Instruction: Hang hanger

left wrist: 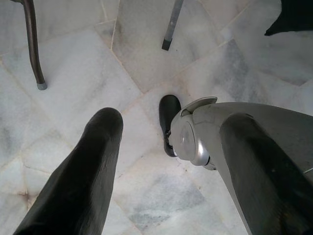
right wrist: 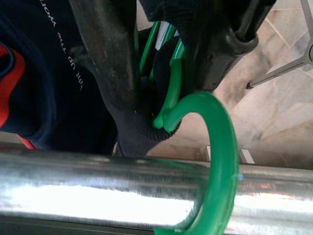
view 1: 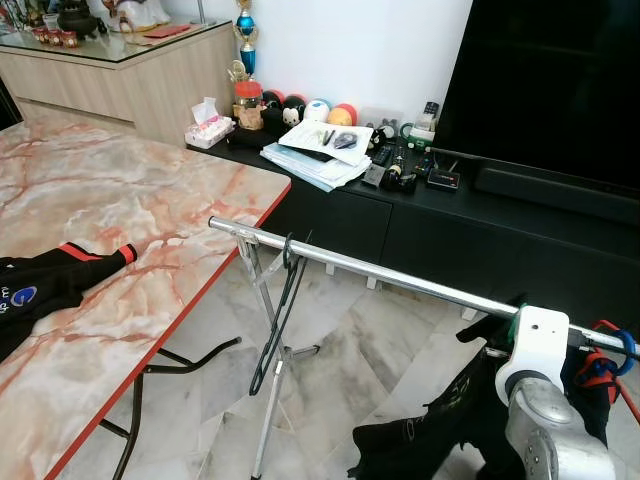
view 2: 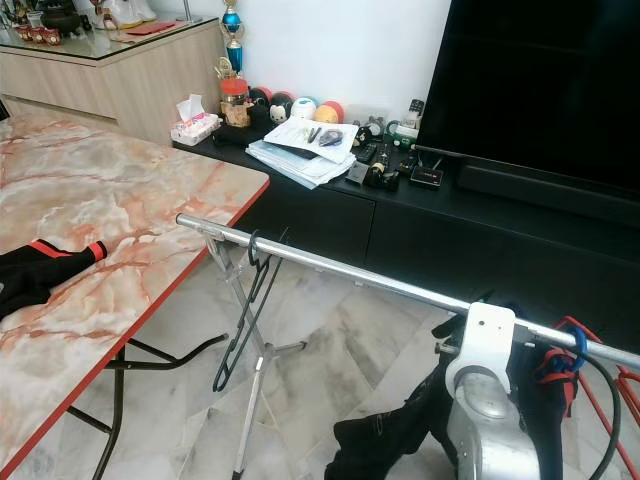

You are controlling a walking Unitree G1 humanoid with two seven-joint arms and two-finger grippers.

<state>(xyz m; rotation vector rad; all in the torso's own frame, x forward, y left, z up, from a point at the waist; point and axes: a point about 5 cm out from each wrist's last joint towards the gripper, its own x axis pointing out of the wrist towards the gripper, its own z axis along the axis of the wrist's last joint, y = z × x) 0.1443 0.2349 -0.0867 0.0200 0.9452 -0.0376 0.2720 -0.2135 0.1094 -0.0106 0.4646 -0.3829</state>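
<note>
Jaws of the right gripper (right wrist: 161,63) clamp the green hanger (right wrist: 215,161) with its dark garment (view 1: 440,420), its hook looped over the silver rail (view 1: 400,275), while the left gripper (left wrist: 166,161) hangs with jaws apart above the floor (left wrist: 73,73).

Marble table (view 1: 120,200) w/ dark garment (view 1: 50,290); TV (view 1: 560,80) behind.
</note>
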